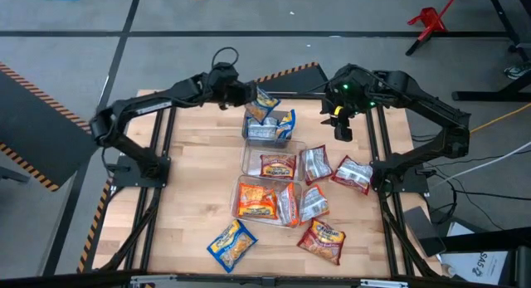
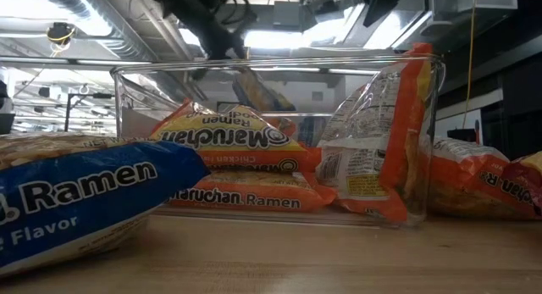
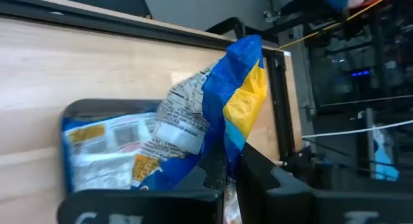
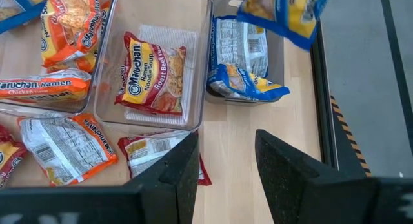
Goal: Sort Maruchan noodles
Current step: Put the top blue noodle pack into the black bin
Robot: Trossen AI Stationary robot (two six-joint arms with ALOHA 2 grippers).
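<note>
One blue-and-yellow packet (image 3: 229, 101), crinkled; left gripper (image 3: 229, 175) clamps it.

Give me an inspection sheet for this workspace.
Surface: wooden table, black frame.
Job's things: blue packet held over far bin holding blue packets; red packet in middle bin; orange packets in near bin; blue packet on table and several other packets loose.
Clutter: nothing seen.
Grippers: left tool shut on blue packet; right tool open, empty, above table.
Cables: yellow cable on floor.
Surroundings: red stand.
</note>
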